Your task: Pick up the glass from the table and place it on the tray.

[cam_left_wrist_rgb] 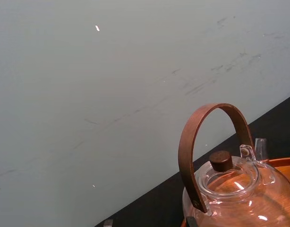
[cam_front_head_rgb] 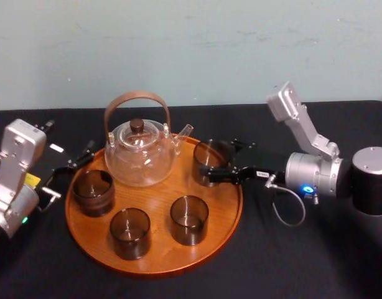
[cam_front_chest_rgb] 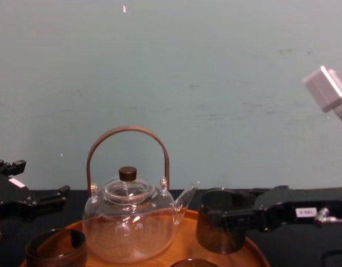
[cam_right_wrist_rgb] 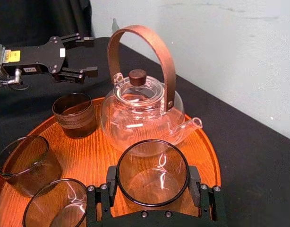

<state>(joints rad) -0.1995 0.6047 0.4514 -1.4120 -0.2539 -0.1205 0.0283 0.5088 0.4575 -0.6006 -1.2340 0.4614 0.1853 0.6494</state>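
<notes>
We log left gripper (cam_front_head_rgb: 79,159) at tray's (cam_front_head_rgb: 155,269) 9 o'clock, just off rim, fingers spread, gripping nothing. Tray sits on table (cam_front_head_rgb: 303,261). Teapot (cam_front_head_rgb: 140,153) at tray's 11 o'clock. Three other glasses at 9 (cam_front_head_rgb: 93,192), 7 (cam_front_head_rgb: 130,232) and 5 o'clock (cam_front_head_rgb: 189,219). Glass (cam_right_wrist_rgb: 152,172) inside rim at 2 o'clock. Right gripper (cam_front_head_rgb: 214,164) reaches in from 3 o'clock, pinching glass from both sides. We cannot tell whether glass base touches wood.

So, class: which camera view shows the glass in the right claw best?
The right wrist view: the glass is closest, rim clear, the right claw gripping both sides. Head view shows it smaller from above; chest view side-on. The left claw is open beside the tray.
</notes>
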